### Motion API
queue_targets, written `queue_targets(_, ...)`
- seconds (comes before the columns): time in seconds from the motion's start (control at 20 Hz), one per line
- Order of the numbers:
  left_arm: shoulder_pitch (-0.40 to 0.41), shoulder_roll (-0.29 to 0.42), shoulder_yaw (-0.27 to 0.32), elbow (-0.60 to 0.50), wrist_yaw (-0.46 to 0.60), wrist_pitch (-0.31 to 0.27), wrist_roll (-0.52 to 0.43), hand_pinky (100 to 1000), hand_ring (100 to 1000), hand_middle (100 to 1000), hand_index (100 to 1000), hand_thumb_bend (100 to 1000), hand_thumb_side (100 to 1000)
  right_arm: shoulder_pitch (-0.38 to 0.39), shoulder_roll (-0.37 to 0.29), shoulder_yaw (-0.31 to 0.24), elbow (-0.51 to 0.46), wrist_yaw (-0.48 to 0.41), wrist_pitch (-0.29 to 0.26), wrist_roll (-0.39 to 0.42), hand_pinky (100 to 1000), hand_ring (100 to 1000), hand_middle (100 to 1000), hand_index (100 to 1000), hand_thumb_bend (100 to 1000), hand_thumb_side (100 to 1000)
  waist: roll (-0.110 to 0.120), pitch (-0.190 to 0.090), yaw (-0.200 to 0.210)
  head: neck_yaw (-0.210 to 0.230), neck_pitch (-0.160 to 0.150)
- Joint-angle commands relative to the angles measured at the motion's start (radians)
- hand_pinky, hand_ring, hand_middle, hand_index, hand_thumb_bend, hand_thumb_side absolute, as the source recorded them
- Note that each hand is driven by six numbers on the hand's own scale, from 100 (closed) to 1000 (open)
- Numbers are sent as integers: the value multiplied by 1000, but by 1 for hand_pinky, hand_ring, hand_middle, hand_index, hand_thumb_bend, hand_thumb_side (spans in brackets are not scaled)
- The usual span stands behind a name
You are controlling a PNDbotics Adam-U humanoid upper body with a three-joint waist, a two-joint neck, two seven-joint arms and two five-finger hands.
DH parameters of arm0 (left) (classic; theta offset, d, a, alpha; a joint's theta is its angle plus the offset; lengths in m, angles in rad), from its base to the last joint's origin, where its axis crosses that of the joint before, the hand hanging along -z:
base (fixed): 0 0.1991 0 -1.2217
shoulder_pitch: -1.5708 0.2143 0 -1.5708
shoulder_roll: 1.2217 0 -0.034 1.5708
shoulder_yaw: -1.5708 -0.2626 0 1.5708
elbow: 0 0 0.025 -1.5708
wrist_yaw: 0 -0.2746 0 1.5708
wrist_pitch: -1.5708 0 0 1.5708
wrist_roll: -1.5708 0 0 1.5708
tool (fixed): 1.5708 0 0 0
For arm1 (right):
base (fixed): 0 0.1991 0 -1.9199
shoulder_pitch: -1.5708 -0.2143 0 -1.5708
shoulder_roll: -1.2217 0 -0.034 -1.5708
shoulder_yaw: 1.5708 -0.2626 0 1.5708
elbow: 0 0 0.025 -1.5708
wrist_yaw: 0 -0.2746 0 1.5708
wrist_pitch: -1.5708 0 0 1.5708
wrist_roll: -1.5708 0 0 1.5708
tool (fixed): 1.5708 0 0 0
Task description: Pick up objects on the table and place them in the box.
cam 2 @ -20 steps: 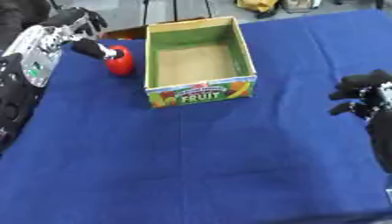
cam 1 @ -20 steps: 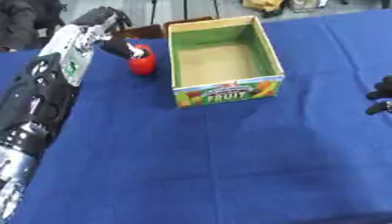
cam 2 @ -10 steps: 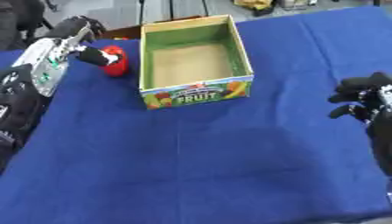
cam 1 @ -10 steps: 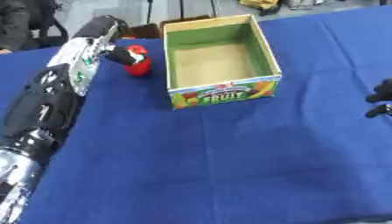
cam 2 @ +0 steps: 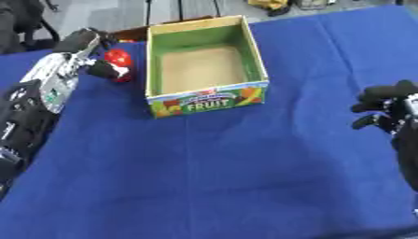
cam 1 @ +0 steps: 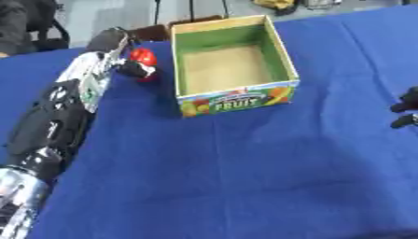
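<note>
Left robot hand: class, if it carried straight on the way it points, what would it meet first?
Probably the red object: the left robot hand, beside the red object, points toward it; depth is unclear.

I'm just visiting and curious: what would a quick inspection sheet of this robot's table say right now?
Surface: blue cloth table, bare in front.
Job's things: open fruit box, green inside, nothing visible in it; red object to its left, outside the box.
Clutter: nothing seen.
Hands: left robot hand at the red object, fingers still mostly open; right robot hand idle at the right edge, fingers curled, holding nothing.
Cables: nothing seen.
Surroundings: grey floor beyond the table.
</note>
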Motion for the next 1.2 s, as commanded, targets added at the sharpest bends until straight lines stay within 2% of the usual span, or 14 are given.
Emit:
queue_targets(0.05, -12, 16, 1, -2, -7, 7, 5, 697, 620, 637, 793, 532, 432, -10, -21, -4, -25, 0, -2, 2, 486, 622, 594, 679, 100, 847, -4, -15, -2, 0, -16)
queue_targets(0.55, -1, 9, -4, 16, -6, 16, -42, 623, 571, 604, 777, 537, 428, -10, -20, -5, -24, 0, -2, 1, 485, 624, 594, 679, 100, 848, -4, -12, -6, -1, -20)
queue_targets(0.8, 3, 5, -8, 27, -4, 16, -92, 530, 497, 560, 734, 505, 408, -10, -20, -5, -24, 0, -2, 1, 485, 625, 594, 678, 100, 848, -3, -11, -7, -2, -21)
queue_targets(1.2, 15, -4, -12, 32, -8, 18, -178, 456, 441, 495, 675, 470, 369, -8, -18, -7, -23, 0, -1, 0, 484, 628, 594, 678, 100, 847, -4, -15, -6, -4, -23)
